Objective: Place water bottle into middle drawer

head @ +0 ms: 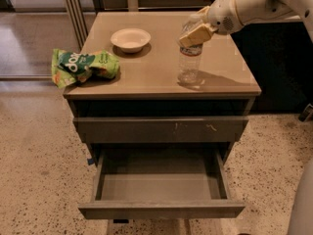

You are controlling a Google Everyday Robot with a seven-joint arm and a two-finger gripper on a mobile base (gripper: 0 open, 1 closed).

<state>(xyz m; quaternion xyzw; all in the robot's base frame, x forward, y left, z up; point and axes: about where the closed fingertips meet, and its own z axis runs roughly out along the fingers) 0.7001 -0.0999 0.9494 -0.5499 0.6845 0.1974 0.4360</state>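
The water bottle (pixel 189 65), clear and ribbed, stands upright on the right part of the cabinet top (pixel 146 72). Its cap and shoulder are hidden behind my gripper. My gripper (pixel 196 32) comes in from the upper right and is closing on the bottle's upper part; one yellowish finger pad (pixel 195 34) lies across its front. The middle drawer (pixel 161 209) is pulled open below, toward the camera. Its flat grey inside (pixel 156 186) holds nothing.
A white bowl (pixel 130 38) sits at the back left of the cabinet top. A green snack bag (pixel 83 65) lies at its left edge. Above the open drawer is a closed drawer front with pale scratch marks (pixel 195 128). Speckled floor surrounds the cabinet.
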